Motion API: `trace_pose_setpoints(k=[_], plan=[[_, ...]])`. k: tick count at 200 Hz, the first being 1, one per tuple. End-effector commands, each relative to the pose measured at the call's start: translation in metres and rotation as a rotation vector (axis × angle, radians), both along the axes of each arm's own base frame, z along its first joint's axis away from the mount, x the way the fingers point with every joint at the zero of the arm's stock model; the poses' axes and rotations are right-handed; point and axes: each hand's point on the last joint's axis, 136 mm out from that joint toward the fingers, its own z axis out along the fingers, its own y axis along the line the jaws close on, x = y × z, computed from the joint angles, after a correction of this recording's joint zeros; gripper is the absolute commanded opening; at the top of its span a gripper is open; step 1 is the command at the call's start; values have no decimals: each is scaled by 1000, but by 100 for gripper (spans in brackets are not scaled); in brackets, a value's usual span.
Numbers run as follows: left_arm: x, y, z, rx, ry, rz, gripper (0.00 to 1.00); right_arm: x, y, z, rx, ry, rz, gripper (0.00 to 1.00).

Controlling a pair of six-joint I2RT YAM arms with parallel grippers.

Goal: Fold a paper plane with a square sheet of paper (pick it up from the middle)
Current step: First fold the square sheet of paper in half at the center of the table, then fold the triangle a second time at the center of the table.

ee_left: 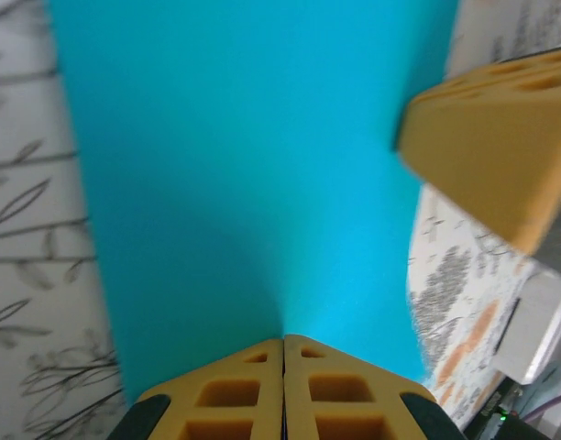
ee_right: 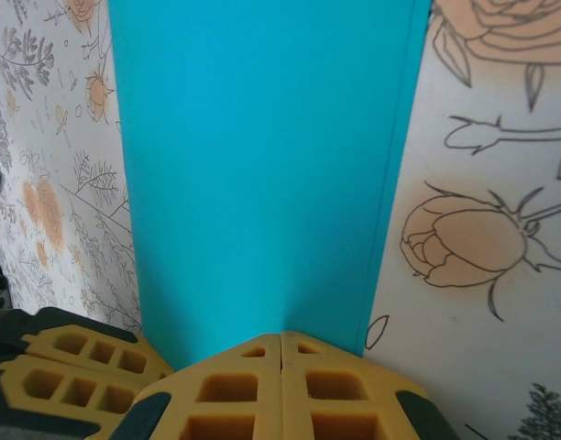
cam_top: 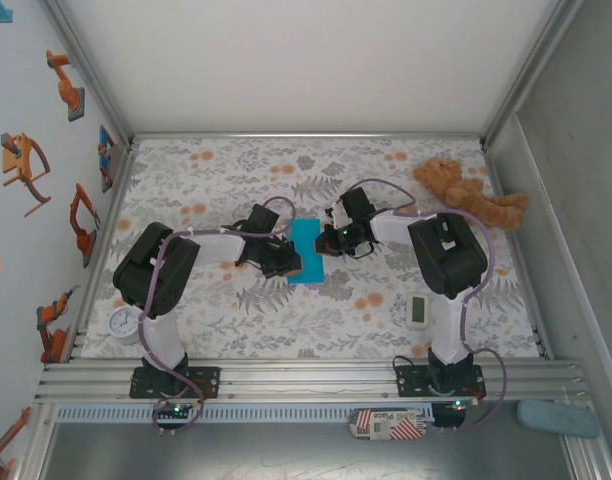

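The square sheet of paper [cam_top: 306, 248] is bright cyan and lies flat on the flowered table as a narrow upright rectangle, not in the shape of a paper plane. A doubled edge runs along its right side in the right wrist view [ee_right: 262, 165]. My left gripper [cam_top: 286, 262] is shut, its tips down on the paper's left edge [ee_left: 283, 339]. My right gripper [cam_top: 331, 240] is shut too, its tips resting on the paper's right part [ee_right: 280, 335]. In the left wrist view the paper [ee_left: 253, 165] spreads out ahead of the shut jaws, with a finger of the right gripper [ee_left: 491, 137] across from them.
A brown teddy bear [cam_top: 471, 195] lies at the back right corner. A small white timer [cam_top: 418, 310] sits near the right arm's base, and a round white clock [cam_top: 124, 323] by the left arm's base. Metal frame walls [cam_top: 506, 180] enclose the table.
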Motion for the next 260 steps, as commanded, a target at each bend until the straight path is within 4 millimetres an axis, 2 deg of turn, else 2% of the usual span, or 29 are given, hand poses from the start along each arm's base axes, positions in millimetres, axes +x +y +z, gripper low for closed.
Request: trace_pose_setpoints(k=[1, 45, 70, 80, 96, 120, 133, 146, 164, 183, 196, 200, 211, 231, 260], plan=[[-27, 21, -14, 73, 71, 3, 9, -51, -82, -89, -405, 217, -82, 0], [-68, 58, -31, 147, 135, 30, 9, -52, -81, -90, -392, 218, -85, 0], [-73, 66, -23, 151, 111, 49, 9, -50, -77, -84, -369, 198, -89, 0], [-68, 65, -15, 147, 79, 55, 9, -46, -73, -77, -342, 181, -89, 0], [-52, 59, 5, 127, 17, 58, 9, -36, -59, -55, -280, 114, -85, 0], [-21, 42, 47, 63, -113, 59, 11, -11, -31, 0, -149, -7, -99, 0], [-7, 34, 64, 32, -172, 78, 13, 3, -19, 30, -93, -62, -113, 4], [6, 27, 76, -2, -218, 100, 17, 14, -15, 55, -60, -108, -148, 8], [21, 22, 80, -2, -240, 124, 24, 25, -19, 78, -52, -154, -220, 17], [33, 7, 81, -49, -241, 131, 33, 28, -30, 86, -83, -175, -291, 31], [42, -5, 84, -95, -239, 124, 37, 28, -36, 87, -103, -182, -322, 34], [44, -8, 83, -99, -234, 123, 38, 28, -38, 86, -113, -179, -330, 42], [50, -16, 81, -114, -223, 115, 40, 27, -43, 83, -140, -174, -341, 48], [59, -23, 73, -127, -199, 110, 41, 27, -49, 77, -173, -168, -367, 55], [71, -24, 55, -141, -152, 121, 41, 29, -56, 73, -197, -168, -406, 55]])
